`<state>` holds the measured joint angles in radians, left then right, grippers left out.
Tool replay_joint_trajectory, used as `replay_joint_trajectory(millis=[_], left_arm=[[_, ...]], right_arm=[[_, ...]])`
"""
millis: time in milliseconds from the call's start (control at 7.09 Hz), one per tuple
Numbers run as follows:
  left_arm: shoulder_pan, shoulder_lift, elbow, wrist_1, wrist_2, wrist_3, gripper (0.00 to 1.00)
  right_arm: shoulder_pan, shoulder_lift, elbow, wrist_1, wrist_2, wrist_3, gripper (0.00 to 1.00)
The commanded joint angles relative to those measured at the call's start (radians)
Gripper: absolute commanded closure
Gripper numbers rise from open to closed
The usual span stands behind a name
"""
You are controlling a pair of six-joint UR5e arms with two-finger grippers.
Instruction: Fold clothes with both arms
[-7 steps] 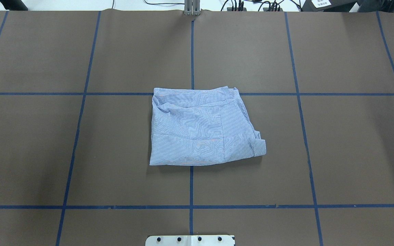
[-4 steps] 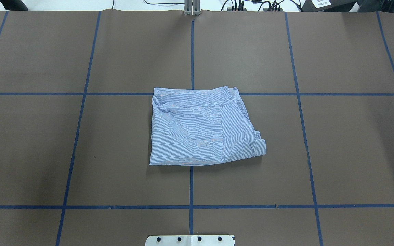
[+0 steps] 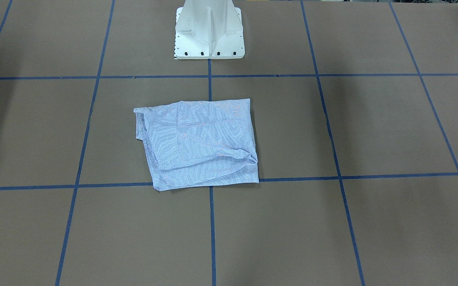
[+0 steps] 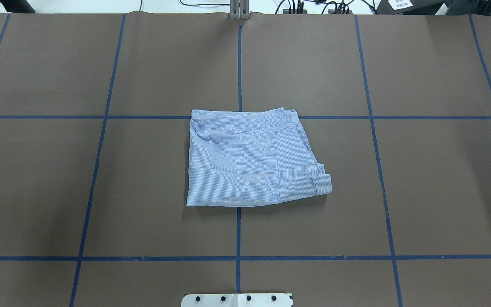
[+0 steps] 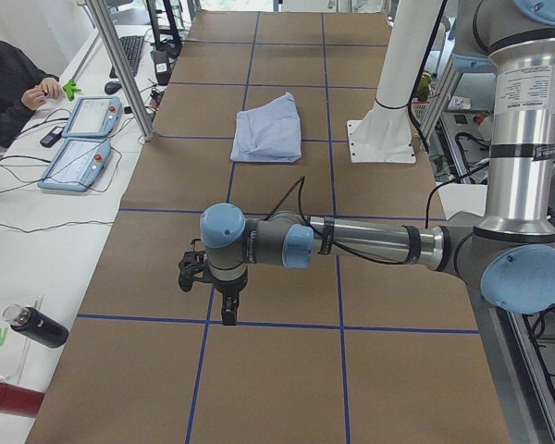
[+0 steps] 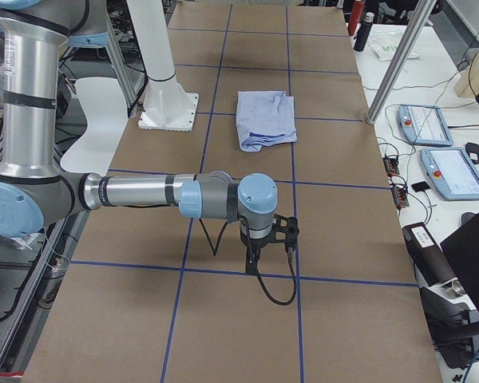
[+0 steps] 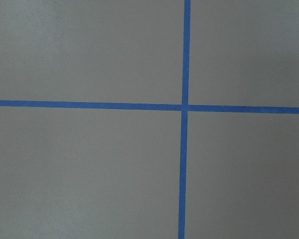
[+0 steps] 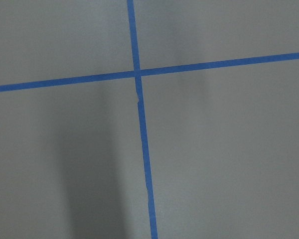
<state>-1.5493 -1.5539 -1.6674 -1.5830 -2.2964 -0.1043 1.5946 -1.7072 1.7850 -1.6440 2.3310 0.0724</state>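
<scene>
The shirt [image 4: 252, 160] lies folded into a compact, roughly square packet on the table [image 4: 100, 192] just in front of the white base [image 3: 209, 31], so the folding appears done or nearly so; the left arm [image 5: 370, 245] and right arm [image 6: 136, 191] stand well out to either side of the base, presumably to keep clear of the cloth. The left gripper [image 5: 228, 313] and right gripper [image 6: 251, 263] hang point-down over the table, holding nothing; whether their fingers are spread or closed cannot be told.
</scene>
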Motion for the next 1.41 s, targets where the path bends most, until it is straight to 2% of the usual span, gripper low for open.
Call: replay_joint_trajectory(millis=[0,1270], left_arm=[[0.000,0.000,0.000,0.000,0.000,0.000,0.00],[0.000,0.000,-0.002,0.001,0.000,0.000,0.00]], right_arm=[[-0.012,-0.008,-0.001,-0.005,0.011,-0.031,0.00],[-0.013,-0.005,-0.007,0.006,0.018,-0.011,0.00]])
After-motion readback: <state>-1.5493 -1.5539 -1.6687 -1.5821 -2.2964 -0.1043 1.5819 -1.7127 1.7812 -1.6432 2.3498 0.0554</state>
